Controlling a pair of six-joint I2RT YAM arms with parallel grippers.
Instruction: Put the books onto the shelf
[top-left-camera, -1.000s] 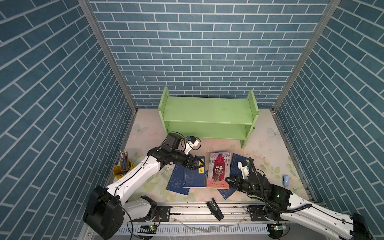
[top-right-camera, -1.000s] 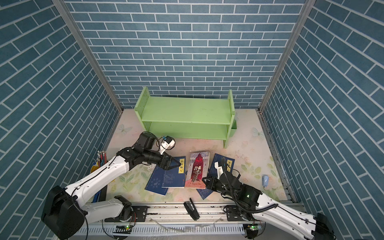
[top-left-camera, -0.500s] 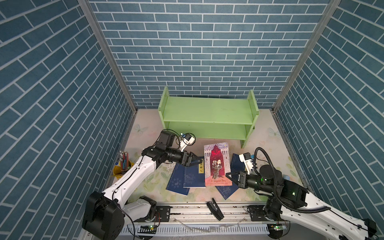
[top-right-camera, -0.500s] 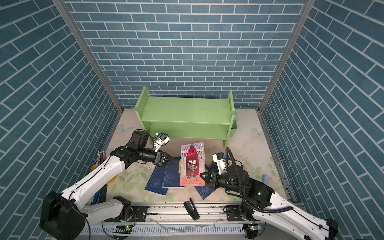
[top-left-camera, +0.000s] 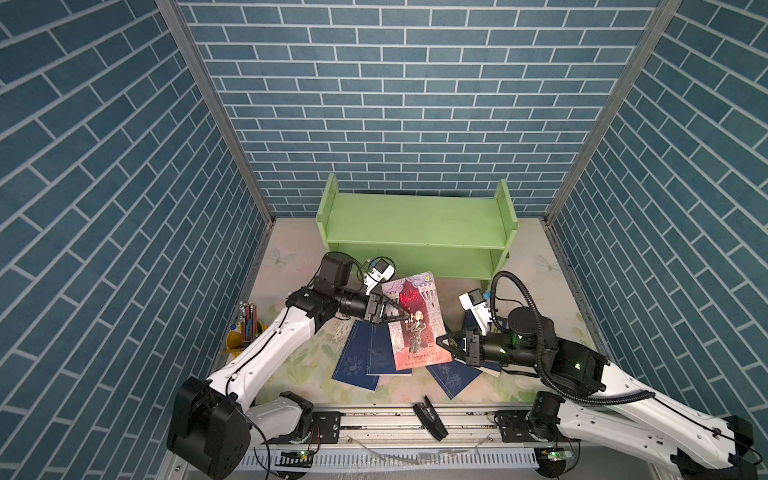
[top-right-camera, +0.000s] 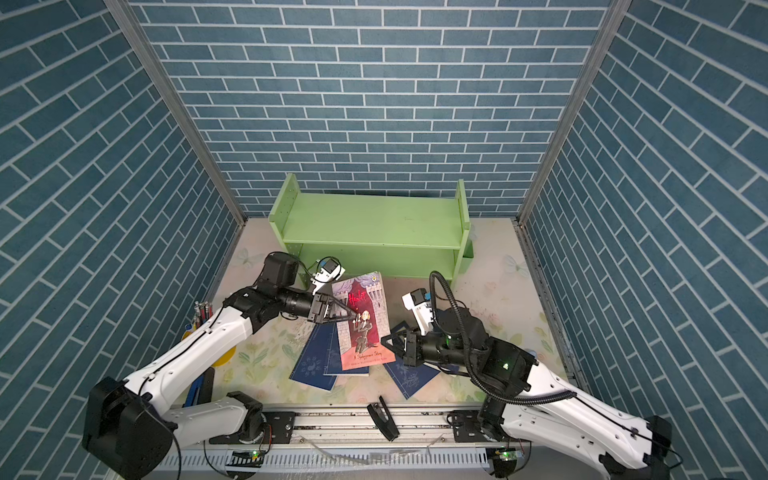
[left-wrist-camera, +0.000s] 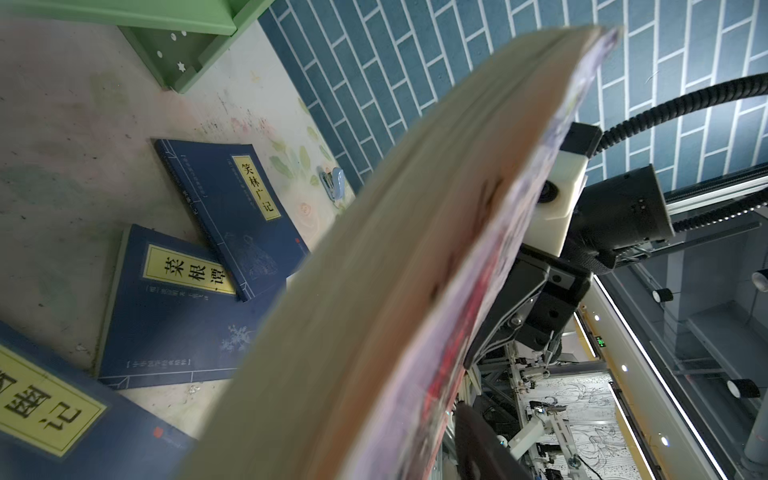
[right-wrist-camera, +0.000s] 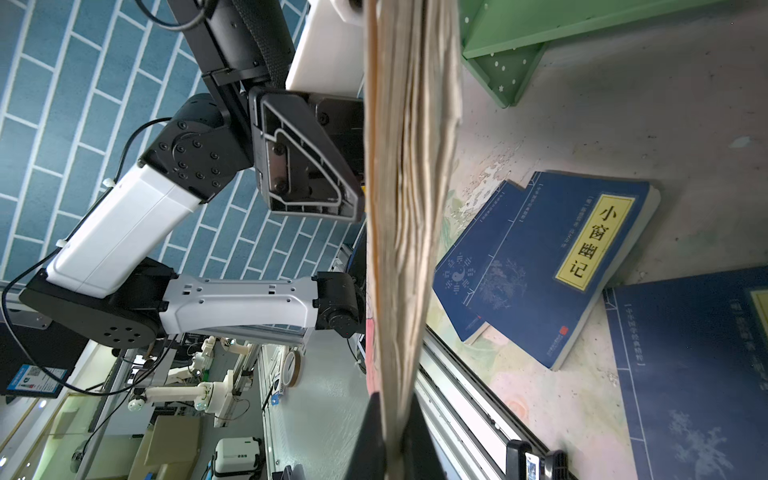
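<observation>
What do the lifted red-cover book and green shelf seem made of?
The red-cover book: paper, with a smooth printed cover; yellowed, wavy page edges show in the right wrist view. The shelf: probably painted wood, matt light green, flat boards with small holes.

shelf (top-left-camera: 415, 224): at the back, centre
castle book (top-left-camera: 419, 349): in front of shelf, lifted over blue books (top-left-camera: 365, 357)
blue books: flat on table (top-left-camera: 523, 286)
pen cup (top-left-camera: 245, 332): left of them
</observation>
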